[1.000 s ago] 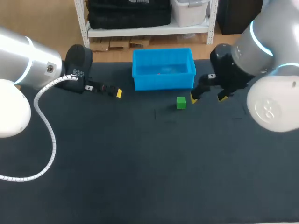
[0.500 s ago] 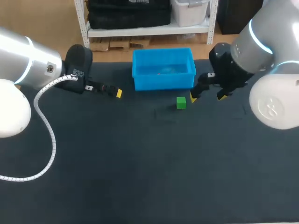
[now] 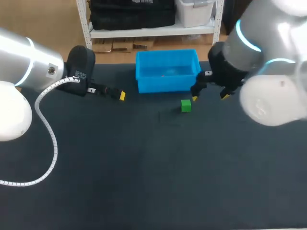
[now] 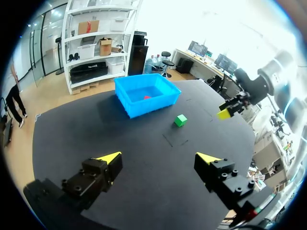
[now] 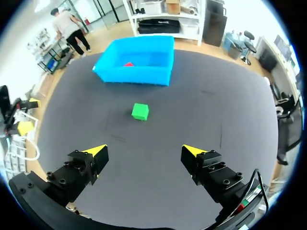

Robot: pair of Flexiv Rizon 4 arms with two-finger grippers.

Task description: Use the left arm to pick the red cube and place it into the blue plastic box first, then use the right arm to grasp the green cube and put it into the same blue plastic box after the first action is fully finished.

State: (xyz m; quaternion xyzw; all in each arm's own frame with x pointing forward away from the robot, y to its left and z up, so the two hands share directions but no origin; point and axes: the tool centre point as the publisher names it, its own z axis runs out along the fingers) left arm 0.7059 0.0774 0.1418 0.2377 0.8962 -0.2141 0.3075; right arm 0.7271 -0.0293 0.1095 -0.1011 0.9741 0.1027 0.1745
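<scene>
So the red cube [image 5: 128,63] is already sitting inside the blue box [image 3: 168,85], which is at the far edge of the table [image 3: 144,172], roughly mid-way along it. I'd call the first half done.

The left arm [image 3: 79,64] is parked near the far edge, left of the box. The left jaws are spread wide with nothing between them.

The green cube [image 3: 186,105] is the one that matters now. It's flat on the table just in front of the box, towards the box's right front corner, and not touching it. The right arm [image 3: 230,60] hangs near the far edge just right of the cube. The right jaws are wide open and empty, and in the right wrist view the cube lies ahead of them, not between them yet.

My guess on handling: it's a small solid block, probably light and stiff, so it won't squash and needs no big squeeze. The faces look smooth, so it may be a bit slippery. I'd take it from above on two opposite flat sides, centred and low. Catching it corner-on would likely make it twist or pop out. It's also close to the box wall, so watch the far finger there.
</scene>
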